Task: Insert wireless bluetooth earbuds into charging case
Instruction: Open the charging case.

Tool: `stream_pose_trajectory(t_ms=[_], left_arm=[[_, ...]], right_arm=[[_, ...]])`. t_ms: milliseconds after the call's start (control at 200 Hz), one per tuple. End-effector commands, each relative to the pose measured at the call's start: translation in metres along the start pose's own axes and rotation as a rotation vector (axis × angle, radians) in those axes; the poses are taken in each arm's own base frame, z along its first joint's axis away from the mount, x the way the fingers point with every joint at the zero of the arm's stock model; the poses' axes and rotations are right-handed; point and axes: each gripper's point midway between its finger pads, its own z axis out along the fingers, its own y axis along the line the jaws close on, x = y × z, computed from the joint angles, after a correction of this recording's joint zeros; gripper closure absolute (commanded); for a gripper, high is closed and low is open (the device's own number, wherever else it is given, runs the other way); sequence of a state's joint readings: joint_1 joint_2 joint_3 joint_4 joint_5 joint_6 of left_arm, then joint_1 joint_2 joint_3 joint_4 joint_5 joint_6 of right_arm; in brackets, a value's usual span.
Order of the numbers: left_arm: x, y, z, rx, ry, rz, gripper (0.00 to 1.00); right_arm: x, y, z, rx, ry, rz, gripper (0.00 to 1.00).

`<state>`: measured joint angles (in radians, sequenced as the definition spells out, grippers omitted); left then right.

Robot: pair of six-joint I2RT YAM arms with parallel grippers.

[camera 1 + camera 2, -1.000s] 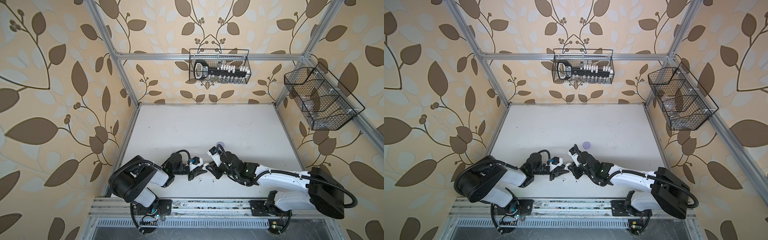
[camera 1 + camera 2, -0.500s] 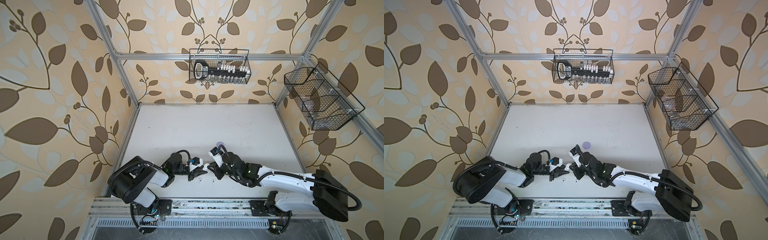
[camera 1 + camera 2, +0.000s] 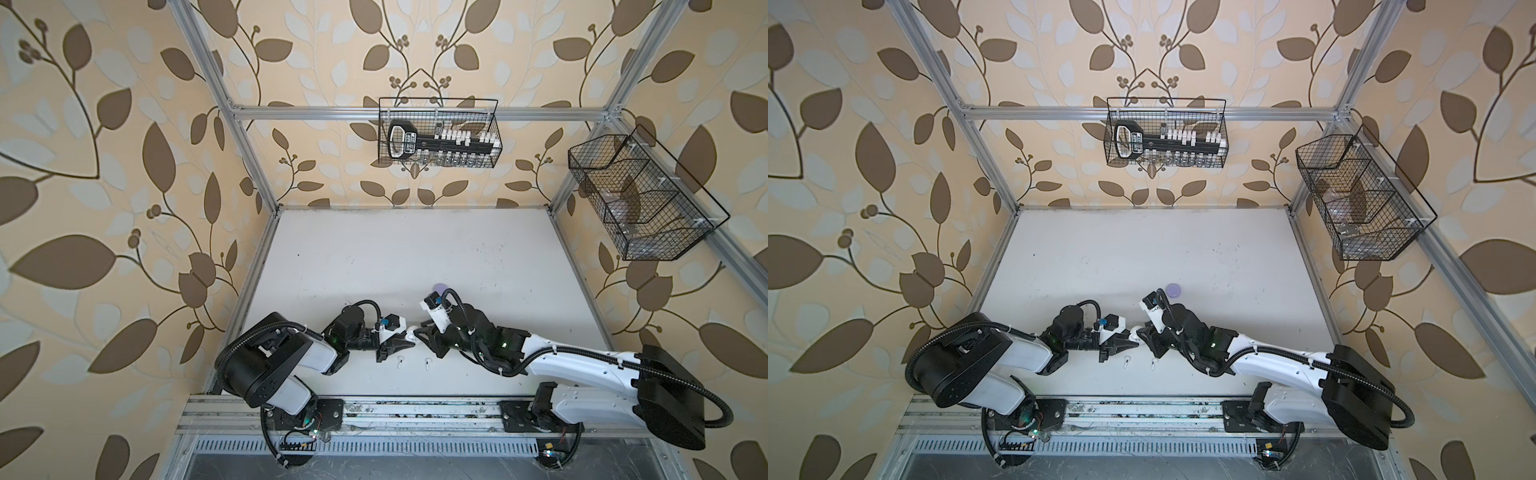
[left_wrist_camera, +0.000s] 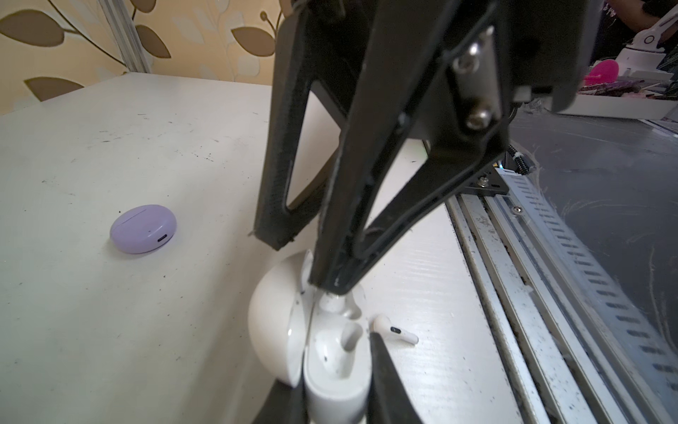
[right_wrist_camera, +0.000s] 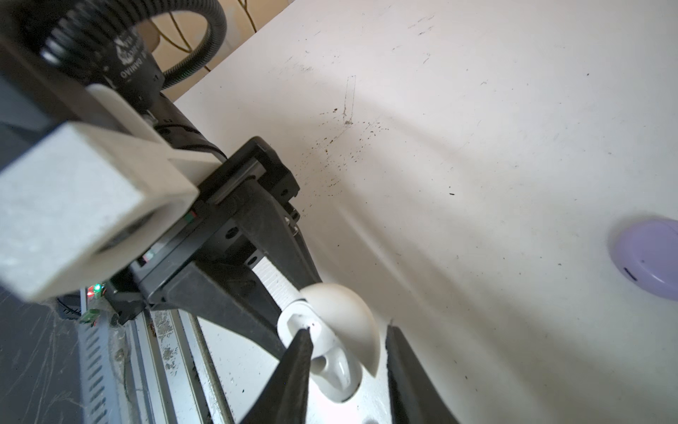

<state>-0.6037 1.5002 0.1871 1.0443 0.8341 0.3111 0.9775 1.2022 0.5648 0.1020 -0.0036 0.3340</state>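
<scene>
**Open white case gripped over a scuffed table, two earbuds loose beside it**

The table [image 3: 395,249] is a flat, matte white board, scuffed and speckled with dark grit. An aluminium frame [image 3: 415,113] boxes it in, and the walls carry beige wallpaper [image 3: 104,166] printed with brown leaves. Two black wire baskets hang there, a back basket [image 3: 386,124] and a side basket [image 3: 681,174]. A slotted metal rail [image 3: 415,409] along the front edge carries the two arms.

There are two charging cases, both smooth, glossy, rounded plastic pebbles. The lavender case [image 4: 143,229] lies closed and alone, farther from the rail. The white case [image 4: 330,378] is hinged open near the front, and the left gripper [image 3: 409,337] is clamped tight on its base.

The right gripper [image 5: 347,328] holds nothing. Its jaws stand partly apart and straddle the white case, with one black fingertip [image 4: 326,271] down on a moulded socket. What that socket holds cannot be told. The socket beside it is empty.

Two white earbuds [image 3: 400,363] lie on the table outside the case, on the rail side of the grippers. Both are tiny and stemmed, and the second earbud [image 3: 426,364] is near the first but apart from it.
</scene>
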Motion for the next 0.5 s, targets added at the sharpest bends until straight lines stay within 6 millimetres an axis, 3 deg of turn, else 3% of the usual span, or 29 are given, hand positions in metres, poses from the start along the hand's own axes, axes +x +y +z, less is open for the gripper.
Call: stream_pose_trajectory(t_ms=[0, 230, 375, 495], left_arm=[[-0.014, -0.001, 0.002, 0.012, -0.036, 0.048, 0.87], [-0.012, 0.006, 0.002, -0.029, -0.029, 0.062, 0.91], [-0.010, 0.009, 0.002, -0.054, -0.029, 0.082, 0.95], [-0.009, 0.010, 0.001, -0.069, -0.036, 0.103, 0.94]], right_arm=[[-0.001, -0.002, -0.004, 0.008, -0.019, -0.001, 0.59], [-0.004, -0.025, -0.022, 0.133, -0.036, 0.061, 0.51], [0.014, -0.051, -0.035, 0.264, 0.028, 0.163, 0.51], [0.031, -0.055, -0.042, 0.288, 0.075, 0.228, 0.51]])
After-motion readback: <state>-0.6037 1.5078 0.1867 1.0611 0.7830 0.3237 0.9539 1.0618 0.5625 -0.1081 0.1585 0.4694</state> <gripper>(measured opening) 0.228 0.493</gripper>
